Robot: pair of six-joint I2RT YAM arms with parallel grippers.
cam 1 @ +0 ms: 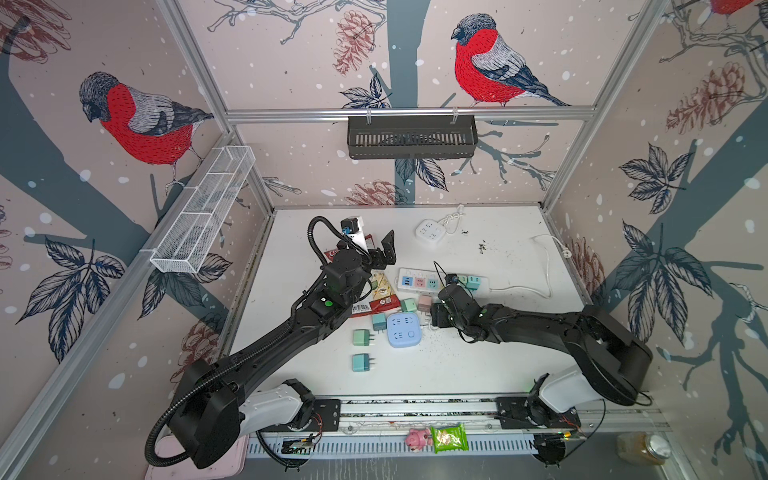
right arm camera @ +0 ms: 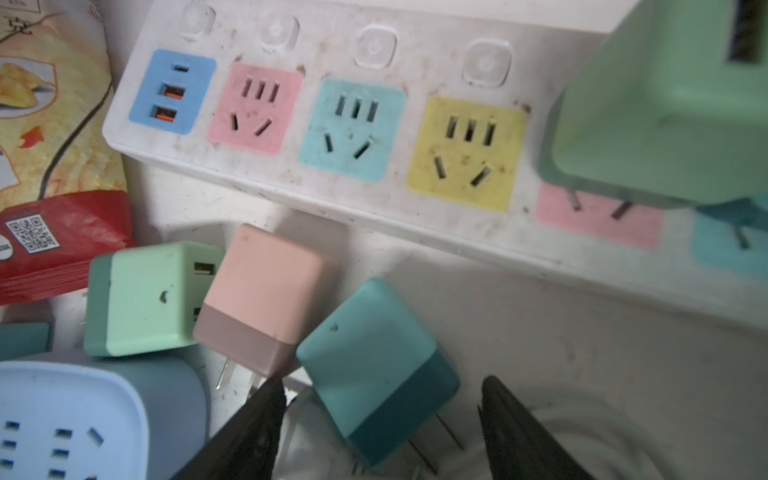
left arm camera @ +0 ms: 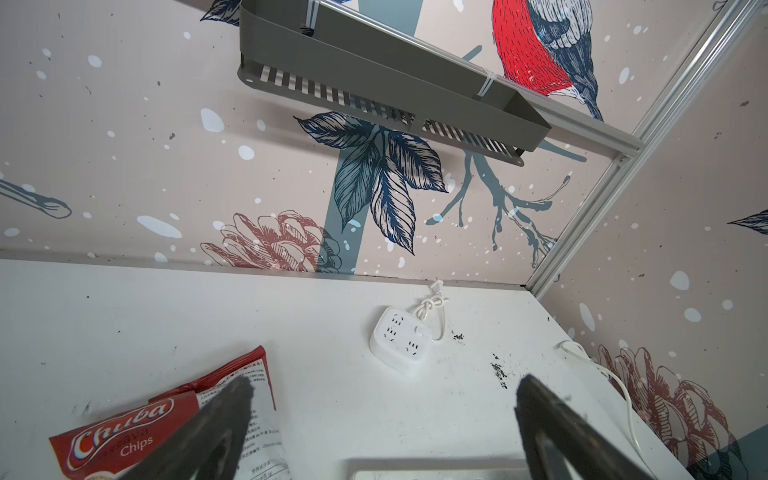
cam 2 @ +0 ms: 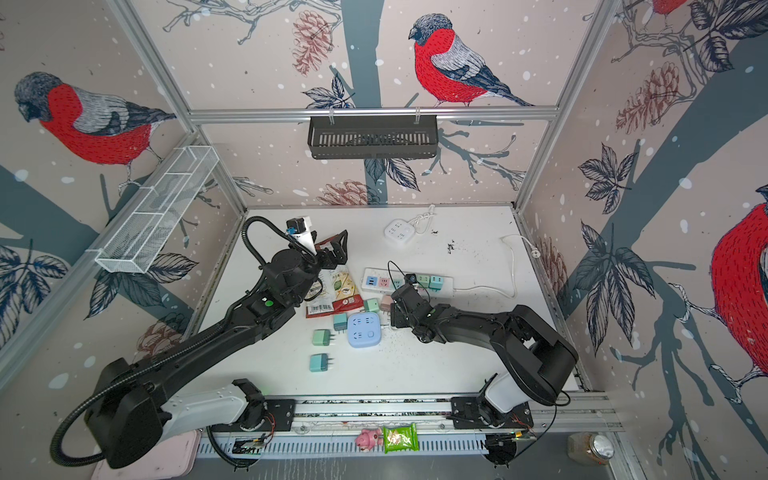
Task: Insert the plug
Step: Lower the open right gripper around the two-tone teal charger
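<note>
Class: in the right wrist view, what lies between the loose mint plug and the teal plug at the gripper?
The pink plug, shown in the right wrist view.

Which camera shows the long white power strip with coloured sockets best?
The right wrist view: the power strip fills it, socket slots clear. In both top views it is small and partly behind the right arm. The left wrist view shows only a white edge, perhaps the strip.

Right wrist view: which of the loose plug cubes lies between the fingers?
The two-tone teal cube, prongs toward the camera, lies between the fingers of the right gripper. The pink cube and the mint-green cube lie beside it, outside them.
</note>
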